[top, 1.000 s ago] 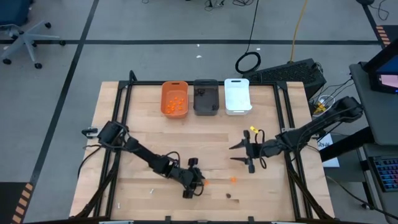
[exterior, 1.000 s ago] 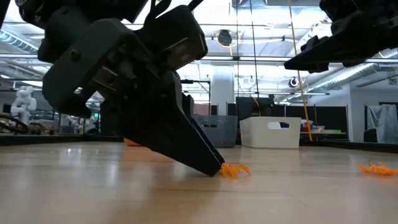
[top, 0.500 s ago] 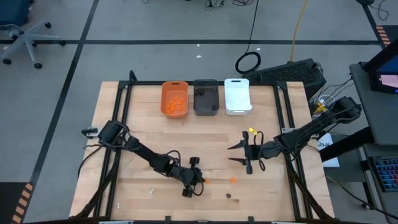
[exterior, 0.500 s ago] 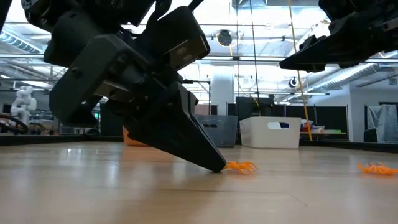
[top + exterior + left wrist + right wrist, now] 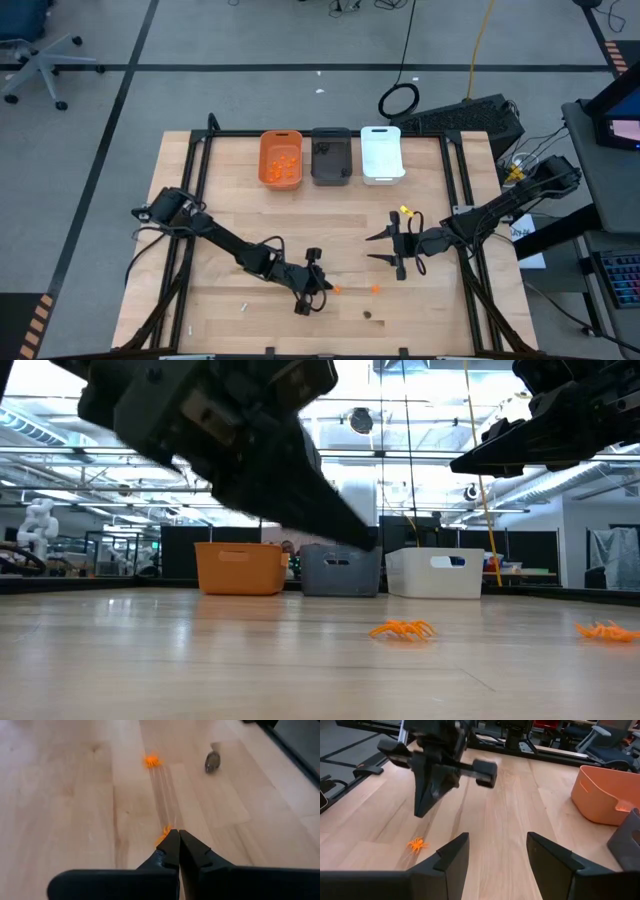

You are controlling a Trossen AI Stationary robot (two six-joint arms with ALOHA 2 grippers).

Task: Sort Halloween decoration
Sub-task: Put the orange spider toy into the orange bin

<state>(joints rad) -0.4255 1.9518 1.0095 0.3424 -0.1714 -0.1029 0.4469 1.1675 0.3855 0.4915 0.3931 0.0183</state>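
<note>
An orange spider-shaped decoration (image 5: 402, 629) lies on the wood table just below and past the tips of my left gripper (image 5: 372, 545). That gripper is shut on nothing and hangs clear above the piece. The left wrist view shows the spider (image 5: 163, 834) peeking out beside the closed tips (image 5: 175, 834). A second orange piece (image 5: 376, 289) and a dark lump (image 5: 367, 314) lie farther right. Small white sticks (image 5: 242, 307) lie near the front left. My right gripper (image 5: 378, 248) waits open at mid-right, above the table.
Three bins stand side by side at the table's far edge: orange (image 5: 281, 160) with orange pieces inside, dark grey (image 5: 331, 157), white (image 5: 381, 154). A small yellow item (image 5: 405, 211) lies behind the right gripper. Black frame rails run along both table sides.
My left gripper has shut its fingers at the orange spider on the table, then risen and tipped up without it. The spider has been nudged a little toward the table's right and still lies flat on the wood. My right gripper has kept still.
</note>
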